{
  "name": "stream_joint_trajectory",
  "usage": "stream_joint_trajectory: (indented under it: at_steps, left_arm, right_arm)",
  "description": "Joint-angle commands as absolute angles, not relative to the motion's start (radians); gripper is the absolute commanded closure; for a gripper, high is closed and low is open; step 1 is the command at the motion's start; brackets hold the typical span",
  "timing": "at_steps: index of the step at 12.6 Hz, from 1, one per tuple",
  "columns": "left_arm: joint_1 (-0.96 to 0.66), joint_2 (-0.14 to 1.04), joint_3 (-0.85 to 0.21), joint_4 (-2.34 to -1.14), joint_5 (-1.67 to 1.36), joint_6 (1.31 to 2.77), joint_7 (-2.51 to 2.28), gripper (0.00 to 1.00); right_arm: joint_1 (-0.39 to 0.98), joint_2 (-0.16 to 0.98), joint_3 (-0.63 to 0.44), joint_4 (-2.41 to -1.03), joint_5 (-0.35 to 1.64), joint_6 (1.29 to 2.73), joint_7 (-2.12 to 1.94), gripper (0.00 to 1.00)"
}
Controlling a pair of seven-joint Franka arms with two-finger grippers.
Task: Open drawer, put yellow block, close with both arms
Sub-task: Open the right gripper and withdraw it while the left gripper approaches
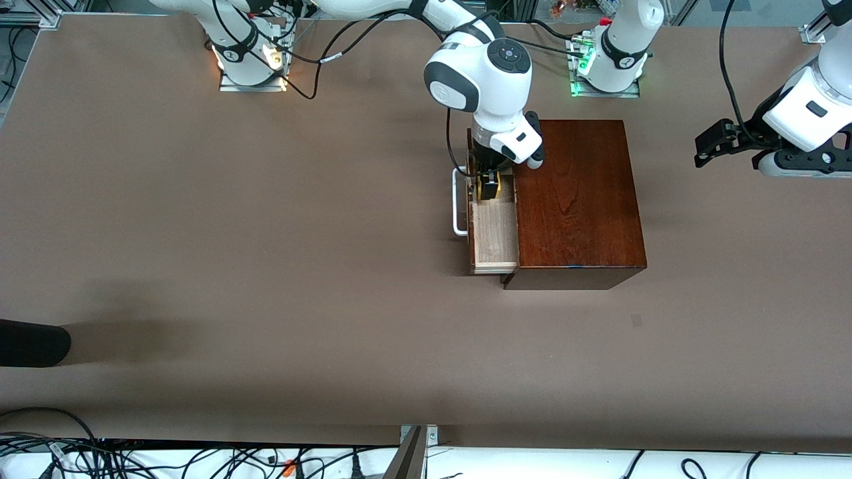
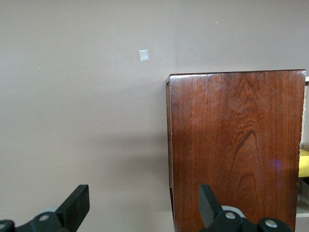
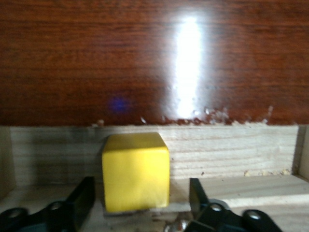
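The drawer [image 1: 494,236] of the dark wooden box [image 1: 576,199] stands pulled out toward the right arm's end, its white handle [image 1: 458,203] at the front. The yellow block [image 3: 136,171] rests on the drawer's pale floor [image 3: 251,193], at the end of the drawer farther from the front camera. My right gripper [image 1: 489,187] is down in the drawer and open. Its fingers [image 3: 82,195] stand on either side of the block with a gap on each side. My left gripper [image 1: 715,143] waits open over the table, off the box's side toward the left arm's end, with the box [image 2: 231,145] ahead of it.
A black rounded object [image 1: 33,342] pokes in at the table's edge toward the right arm's end. A small grey mark [image 1: 636,320] lies on the table nearer the front camera than the box. Cables run along the front edge.
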State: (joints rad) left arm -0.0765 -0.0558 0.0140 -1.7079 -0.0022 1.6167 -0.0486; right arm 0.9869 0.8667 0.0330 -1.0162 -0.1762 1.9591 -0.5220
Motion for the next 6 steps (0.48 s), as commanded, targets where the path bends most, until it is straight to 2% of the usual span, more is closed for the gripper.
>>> stream_joint_trajectory:
  at_steps: [1,4,6]
  left_arm:
    - [-0.069,-0.049,0.015,-1.683,-0.028,1.594,-0.031,0.0]
    - [-0.077,-0.031,0.015,-1.677,-0.029,1.571,-0.031,0.0]
    - [-0.09,-0.026,0.011,-1.669,-0.032,1.542,-0.029,0.0]
  right_arm:
    - [0.98,0.812,0.032,-0.968,-0.144,1.831,-0.526,0.0]
    - [0.91,0.688,0.029,-0.966,-0.098,1.744,-0.526,0.0]
    - [0.817,0.648,0.029,-0.966,-0.071,1.738,-0.528,0.0]
